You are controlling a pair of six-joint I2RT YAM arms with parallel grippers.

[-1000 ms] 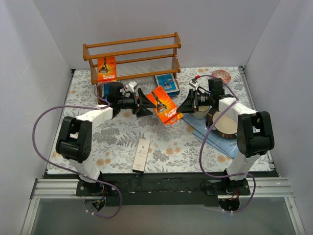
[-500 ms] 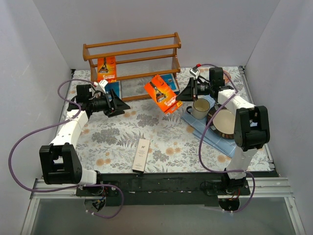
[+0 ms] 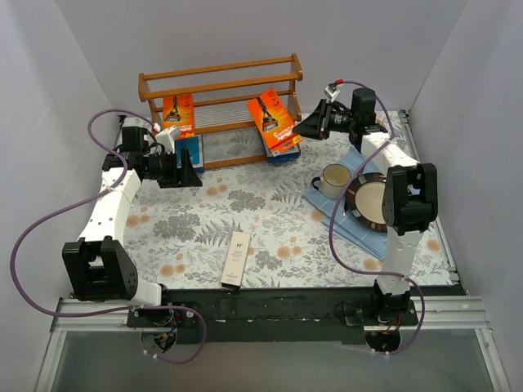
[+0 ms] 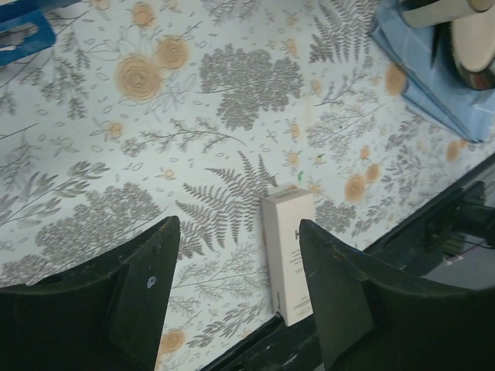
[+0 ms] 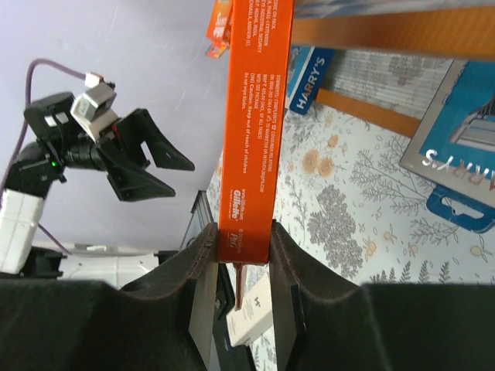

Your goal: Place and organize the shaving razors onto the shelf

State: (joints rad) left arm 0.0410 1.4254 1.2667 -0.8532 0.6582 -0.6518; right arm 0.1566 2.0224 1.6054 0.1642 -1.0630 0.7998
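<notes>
Orange razor pack (image 3: 274, 122) hangs upright before the right end of the shelf (image 3: 221, 82), pinched by the right gripper (image 3: 301, 129). A second orange pack (image 3: 178, 113) stands on the shelf's left. The left gripper (image 3: 189, 173) gapes wide, empty; the white box (image 3: 236, 258) lies near.

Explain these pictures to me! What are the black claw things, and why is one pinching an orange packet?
They are two robot arms with two-finger claws called grippers. The big picture looks down from above; the other two come from cameras on each wrist. The right gripper pinches an orange razor pack up at the wooden shelf, where another orange pack stands. The left gripper is open and empty. On the flowery table are a white box, blue packs, a mug and a plate on a blue cloth.
</notes>
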